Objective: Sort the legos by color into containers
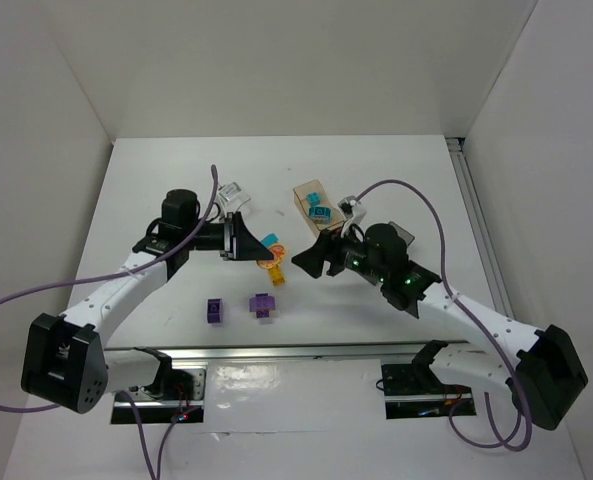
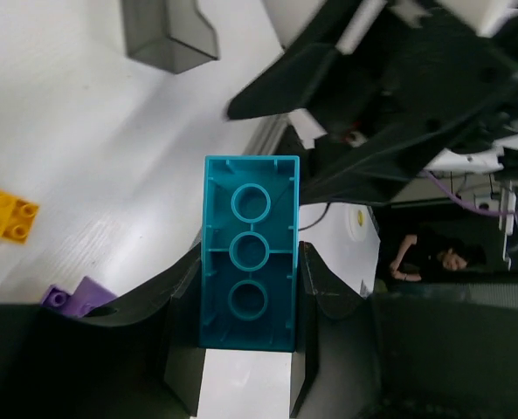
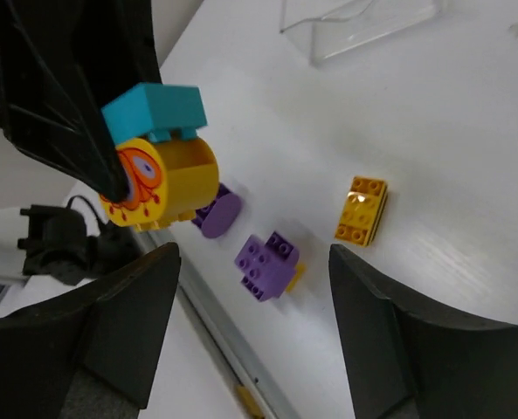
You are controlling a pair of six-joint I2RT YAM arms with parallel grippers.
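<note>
My left gripper (image 1: 248,240) (image 2: 250,266) is shut on a teal brick (image 1: 269,243) (image 2: 252,253) and holds it above the table. In the right wrist view a yellow round piece (image 3: 167,183) with an orange print clings to the teal brick (image 3: 156,109). My right gripper (image 1: 311,260) (image 3: 252,262) is open and empty, just right of it. The tan-orange box (image 1: 304,192) holds two teal bricks (image 1: 319,207). An orange-yellow brick (image 1: 276,278) (image 3: 362,209) and two purple bricks (image 1: 215,310) (image 1: 264,303) (image 3: 267,262) lie on the table.
The clear box (image 3: 355,22) stands at the far side of the table in the right wrist view. The dark grey box (image 2: 167,35) shows in the left wrist view. White walls enclose the table (image 1: 156,180). A metal rail (image 1: 296,352) runs along the near edge.
</note>
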